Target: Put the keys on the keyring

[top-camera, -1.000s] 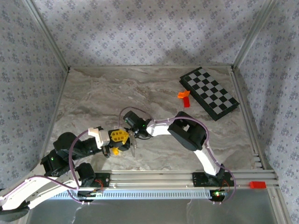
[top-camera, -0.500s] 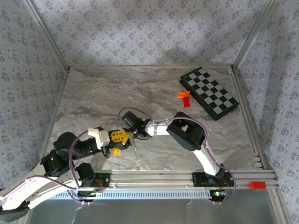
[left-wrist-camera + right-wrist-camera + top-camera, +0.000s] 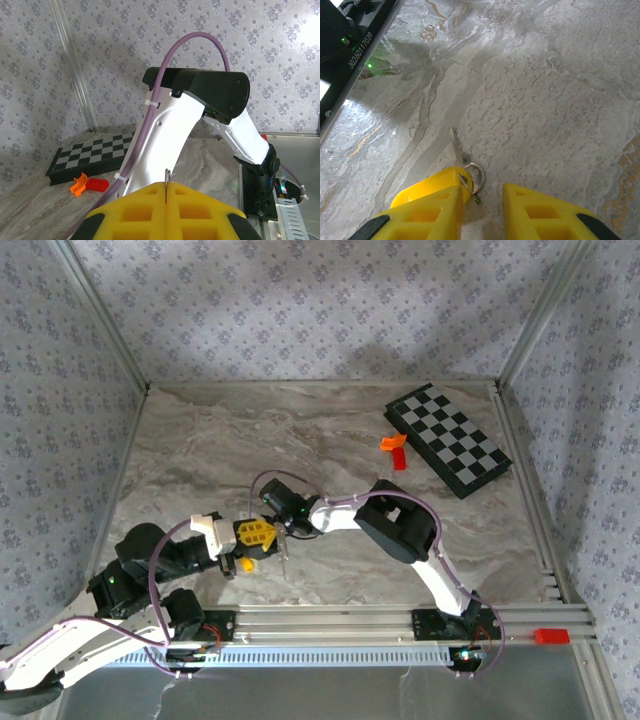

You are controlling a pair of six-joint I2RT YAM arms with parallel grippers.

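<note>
My left gripper (image 3: pixel 166 187) is shut on the keyring (image 3: pixel 166 176), whose thin silvery edge sticks up between the yellow pads (image 3: pixel 140 210). In the top view that gripper (image 3: pixel 256 533) sits low at centre left, with my right gripper (image 3: pixel 281 528) close against its right side. In the right wrist view the right gripper (image 3: pixel 482 192) has a clear gap between its fingers. The yellow-headed key (image 3: pixel 436 184) lies by the left finger (image 3: pixel 427 217), its silver blade pointing away. A silvery ring loop (image 3: pixel 476 175) sits at the key's head.
A black-and-white chessboard (image 3: pixel 450 440) lies at the back right, with an orange block (image 3: pixel 392 443) and a red block (image 3: pixel 400 460) beside it. The right arm's elbow (image 3: pixel 400 525) arches over the table's middle. Aluminium rails (image 3: pixel 400 618) run along the near edge.
The right gripper's fingers have drawn closer together and its wrist has shifted slightly left toward the left gripper. The left gripper has stayed shut and still.
</note>
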